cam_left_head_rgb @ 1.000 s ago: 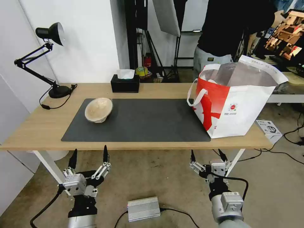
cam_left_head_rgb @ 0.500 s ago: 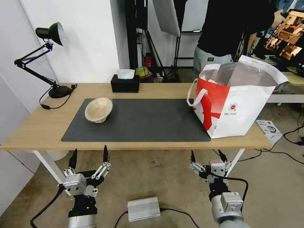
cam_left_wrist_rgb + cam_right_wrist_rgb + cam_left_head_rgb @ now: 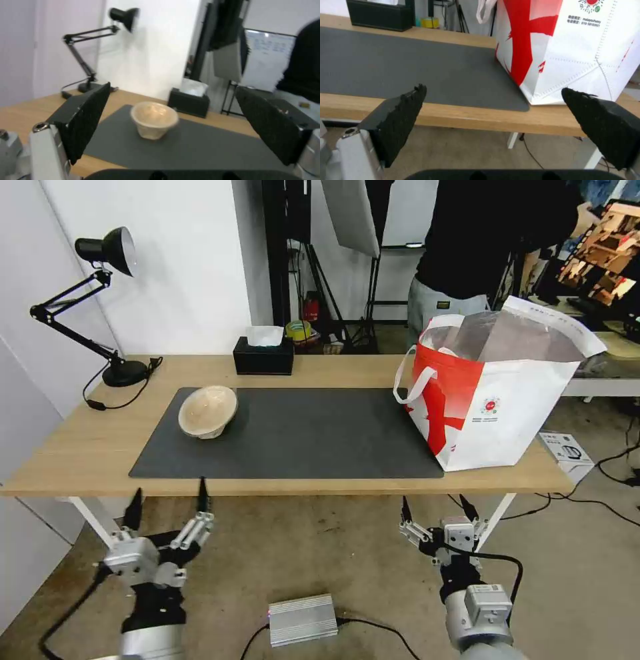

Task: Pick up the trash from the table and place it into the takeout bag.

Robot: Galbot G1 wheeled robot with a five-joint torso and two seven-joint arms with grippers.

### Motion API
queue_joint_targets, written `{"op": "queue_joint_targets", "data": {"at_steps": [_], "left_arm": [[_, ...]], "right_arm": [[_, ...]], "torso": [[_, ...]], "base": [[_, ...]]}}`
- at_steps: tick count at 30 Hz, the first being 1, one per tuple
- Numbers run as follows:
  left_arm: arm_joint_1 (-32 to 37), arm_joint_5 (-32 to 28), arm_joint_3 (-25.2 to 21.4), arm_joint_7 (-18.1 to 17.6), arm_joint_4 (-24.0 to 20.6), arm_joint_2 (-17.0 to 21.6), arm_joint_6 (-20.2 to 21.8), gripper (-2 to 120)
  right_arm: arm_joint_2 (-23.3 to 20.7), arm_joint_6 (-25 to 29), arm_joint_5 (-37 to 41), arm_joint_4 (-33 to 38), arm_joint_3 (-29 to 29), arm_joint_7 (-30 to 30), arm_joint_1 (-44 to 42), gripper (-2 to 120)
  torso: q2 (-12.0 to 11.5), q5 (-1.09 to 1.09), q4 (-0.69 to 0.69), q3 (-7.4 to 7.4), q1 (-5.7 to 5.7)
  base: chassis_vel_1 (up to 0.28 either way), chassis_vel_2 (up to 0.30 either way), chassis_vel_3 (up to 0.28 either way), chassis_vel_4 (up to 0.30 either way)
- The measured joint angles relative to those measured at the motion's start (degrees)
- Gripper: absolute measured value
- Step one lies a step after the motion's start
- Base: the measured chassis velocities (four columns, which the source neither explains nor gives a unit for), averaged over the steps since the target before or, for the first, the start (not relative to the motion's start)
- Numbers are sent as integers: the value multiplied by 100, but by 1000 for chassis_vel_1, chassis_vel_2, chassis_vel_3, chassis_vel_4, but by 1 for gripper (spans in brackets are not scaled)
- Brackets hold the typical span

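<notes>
Trash left: tan pulp bowl [image 3: 207,411] sits upright on the dark mat [image 3: 300,437], toward the table's [image 3: 80,447] left end, well apart from the takeout bag [image 3: 493,393].
Takeout bag: stands open at the table's right end, foil lining showing, one corner on the mat.
Left tool [image 3: 168,505]: fingers spread wide, empty, below the table's front edge and roughly in line with the bowl.
Right tool [image 3: 435,508]: spread open and empty, low in front of the bag.
Risk: the bowl is light – a finger catching its rim would likely tip it or skid it across the mat rather than seat it between the pads.
Risk at the bag: its soft walls may fold inward if the bowl clips the top edge.
Hidden: the bag's inside cannot be made out – what lies in it is not visible.
</notes>
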Motion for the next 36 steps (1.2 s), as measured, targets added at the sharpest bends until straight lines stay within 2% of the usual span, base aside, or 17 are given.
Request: {"op": "queue_joint_targets", "data": {"at_steps": [4,5,9,10,13,14,16,18,19,22,23,26,28,31,36], "left_arm": [[-184,-935,-395,-305,-54,358,437,100],[-184,-935,-395,-305,-54,358,437,100],[-374,-1795,-685,-677,-55,876,691,100],[-374,-1795,-685,-677,-55,876,691,100],[-631,-2795,-947,-1025,-74,1325,943,100],[-631,-2795,-947,-1025,-74,1325,943,100],[-1005,-3743,-1232,-1459,-74,1704,1247,100],[-1089,-3948,-1293,-1545,-74,1782,1311,100],[-1221,-4291,-1383,-1690,-75,1892,1410,100],[-1766,-6074,-1745,-2293,-72,2396,1691,100],[-1766,-6074,-1745,-2293,-72,2396,1691,100],[-2032,-6977,-1772,-2577,-64,2580,1795,100],[-2117,-7178,-1763,-2650,-44,2608,1815,100],[-2449,-7859,-1687,-2795,109,2689,1849,100],[-2904,-8442,-1578,-3121,367,2886,1976,100]], "right_arm": [[0,0,0,0,0,0,1,100],[0,0,0,0,0,0,1,100],[0,1,0,0,1,0,1,100],[0,1,0,0,1,0,1,100],[-1,1,1,0,1,-1,1,100],[-1,1,1,0,1,-1,1,100],[-1,2,1,1,0,-1,1,100],[-1,2,1,0,1,-1,0,100],[-1,2,1,1,1,-2,0,100],[-1,3,0,1,1,-1,1,100],[-1,3,0,1,1,-1,1,100],[-1,5,1,1,1,-1,1,100],[-1,6,1,1,1,-1,1,100],[-1,7,1,0,1,-1,1,100],[0,8,1,1,1,-1,1,100]], "torso": [[0,-1,0,0,0],[0,-1,0,0,0],[-1,-1,0,0,0],[-1,-1,0,0,0],[-1,-1,1,0,0],[-1,-1,1,0,0],[-1,-2,0,0,0],[-1,-2,0,0,0],[-1,-2,0,0,0],[-1,-1,0,0,0],[-1,-1,0,0,0],[-1,-1,1,0,0],[-1,0,0,0,0],[-1,-1,0,0,0],[-1,0,-1,1,1]], "base": [[0,0,0,0],[0,0,0,0],[0,0,0,0],[0,0,0,0],[0,0,0,0],[0,0,0,0],[0,0,0,0],[0,0,0,0],[0,0,0,0],[0,0,0,0],[0,0,0,0],[0,0,0,0],[0,0,0,0],[0,0,0,0],[0,0,0,0]]}}
